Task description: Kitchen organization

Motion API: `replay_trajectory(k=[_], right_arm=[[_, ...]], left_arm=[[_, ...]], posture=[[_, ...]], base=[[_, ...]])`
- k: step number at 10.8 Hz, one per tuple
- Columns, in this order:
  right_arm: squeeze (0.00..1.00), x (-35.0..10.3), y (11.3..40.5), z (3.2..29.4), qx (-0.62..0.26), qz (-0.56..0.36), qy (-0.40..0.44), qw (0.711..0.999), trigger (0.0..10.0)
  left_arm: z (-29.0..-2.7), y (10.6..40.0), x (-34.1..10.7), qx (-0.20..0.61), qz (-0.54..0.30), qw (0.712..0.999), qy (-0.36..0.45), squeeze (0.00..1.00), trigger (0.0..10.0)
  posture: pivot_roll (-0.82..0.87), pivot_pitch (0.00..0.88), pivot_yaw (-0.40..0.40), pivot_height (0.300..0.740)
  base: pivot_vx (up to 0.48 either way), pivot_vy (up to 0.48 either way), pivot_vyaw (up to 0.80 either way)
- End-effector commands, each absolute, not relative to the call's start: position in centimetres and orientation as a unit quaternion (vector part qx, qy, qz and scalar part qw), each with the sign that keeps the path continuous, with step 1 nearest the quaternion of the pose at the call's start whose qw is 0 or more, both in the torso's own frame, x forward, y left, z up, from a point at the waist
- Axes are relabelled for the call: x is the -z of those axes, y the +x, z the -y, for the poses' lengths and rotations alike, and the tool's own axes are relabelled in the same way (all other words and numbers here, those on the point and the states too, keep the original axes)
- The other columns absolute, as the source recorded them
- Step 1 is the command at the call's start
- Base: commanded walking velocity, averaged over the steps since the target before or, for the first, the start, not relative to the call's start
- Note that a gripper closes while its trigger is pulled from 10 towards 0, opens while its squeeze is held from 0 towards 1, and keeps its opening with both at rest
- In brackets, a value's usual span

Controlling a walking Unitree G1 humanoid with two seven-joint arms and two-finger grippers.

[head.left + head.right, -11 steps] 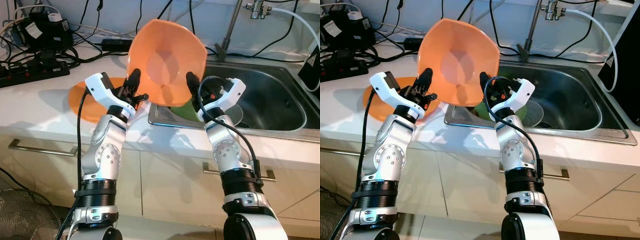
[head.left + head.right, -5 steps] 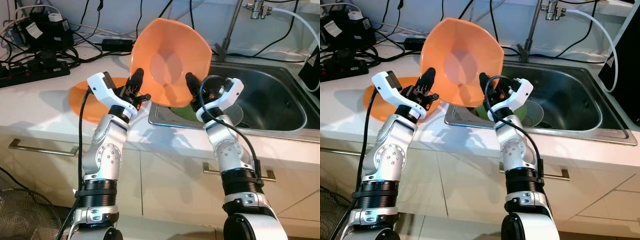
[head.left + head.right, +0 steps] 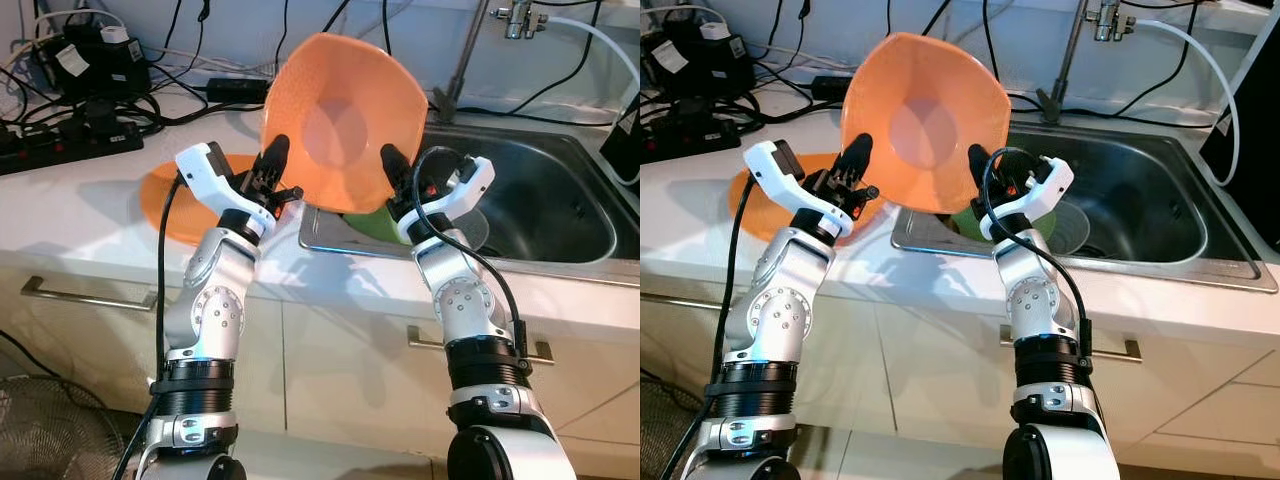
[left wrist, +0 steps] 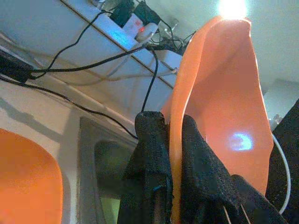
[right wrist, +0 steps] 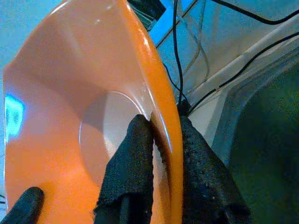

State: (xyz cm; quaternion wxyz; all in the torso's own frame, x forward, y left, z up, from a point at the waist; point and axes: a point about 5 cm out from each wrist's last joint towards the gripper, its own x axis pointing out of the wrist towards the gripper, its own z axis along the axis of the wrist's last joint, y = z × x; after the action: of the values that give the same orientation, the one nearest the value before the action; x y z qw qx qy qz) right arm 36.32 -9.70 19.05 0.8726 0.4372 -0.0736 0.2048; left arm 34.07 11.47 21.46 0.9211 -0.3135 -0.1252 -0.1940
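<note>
Two pincers, one load. Left pincer (image 3: 272,168) and right pincer (image 3: 396,172) each closed on opposite rim edges of the orange bowl (image 3: 340,120), which I hold tilted on edge above the counter (image 3: 90,215), at the sink's (image 3: 560,215) near-left corner. Judgement: keep both grips matched and move together, else the rim twists free. Beyond: orange plate (image 3: 175,205) on counter; green dish (image 3: 365,222) in sink.

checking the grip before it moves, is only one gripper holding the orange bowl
No, both hold it: the left gripper and the right gripper each pinch the rim of the orange bowl.
</note>
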Motion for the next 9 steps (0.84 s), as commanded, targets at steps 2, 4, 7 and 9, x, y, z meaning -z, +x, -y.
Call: replay_trajectory(k=[2,4,7,9], right_arm=[[0.0,-19.48,36.21,9.27,-0.213,0.078,0.442,0.868,0.0],[0.0,-19.52,36.2,9.27,-0.215,0.078,0.444,0.866,0.0],[0.0,-19.63,36.23,9.35,-0.214,0.077,0.468,0.854,0.0],[0.0,-19.78,36.5,9.92,-0.198,0.08,0.489,0.846,0.0]], left_arm=[[-10.87,33.81,-22.25,0.214,0.139,0.918,-0.304,0.0,10.0],[-10.86,33.81,-22.29,0.213,0.14,0.919,-0.301,0.0,10.0],[-10.59,33.62,-22.27,0.227,0.139,0.915,-0.302,1.0,10.0],[-10.58,33.61,-22.21,0.228,0.138,0.915,-0.302,1.0,10.0]], posture=[[0.22,0.0,-0.026,0.74],[0.21,0.0,-0.027,0.74],[0.22,0.0,-0.029,0.74],[0.22,0.0,-0.029,0.74]], base=[[0.0,0.0,0.0],[0.0,0.0,0.0],[0.0,0.0,0.0],[0.0,0.0,0.0]])
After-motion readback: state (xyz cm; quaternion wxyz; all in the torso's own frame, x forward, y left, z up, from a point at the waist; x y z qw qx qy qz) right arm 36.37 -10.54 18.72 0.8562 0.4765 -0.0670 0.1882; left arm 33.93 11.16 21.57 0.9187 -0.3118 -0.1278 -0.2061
